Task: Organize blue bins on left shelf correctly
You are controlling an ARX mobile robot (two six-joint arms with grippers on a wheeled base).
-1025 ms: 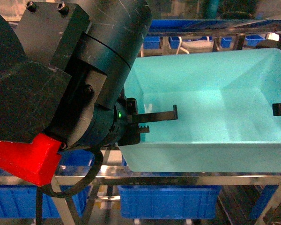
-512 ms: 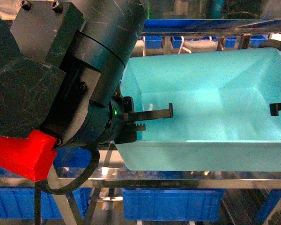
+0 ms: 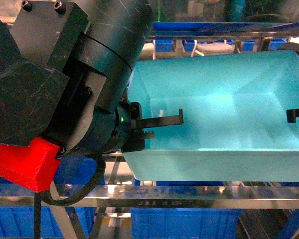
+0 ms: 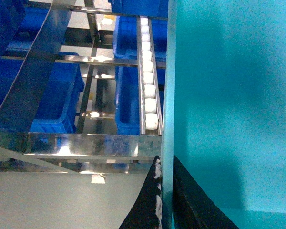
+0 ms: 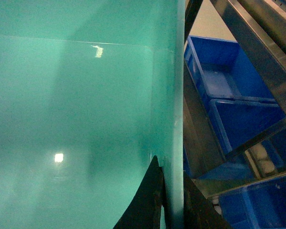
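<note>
The light turquoise blue bin (image 3: 224, 114) hangs between my two grippers, in front of and just above the front rail of the left shelf (image 3: 189, 191). My left gripper (image 3: 154, 128) is shut on the bin's left wall (image 4: 168, 95), one finger inside and one outside. In the left wrist view the jaws of the left gripper (image 4: 166, 191) pinch the thin rim. My right gripper (image 3: 298, 115) is shut on the bin's right wall (image 5: 174, 95), and the right gripper (image 5: 174, 195) shows one finger on each side of it. The bin looks empty.
A sloping track of white rollers (image 4: 148, 71) runs along the shelf beside the bin. Dark blue bins (image 3: 184, 221) sit on lower levels, and others (image 5: 229, 95) lie to the right. My bulky left arm (image 3: 65, 89) fills the left of the head view.
The turquoise bin has not moved. The steel front rail and the dark blue bins below have dropped lower in the head view. Both grips hold as before.
</note>
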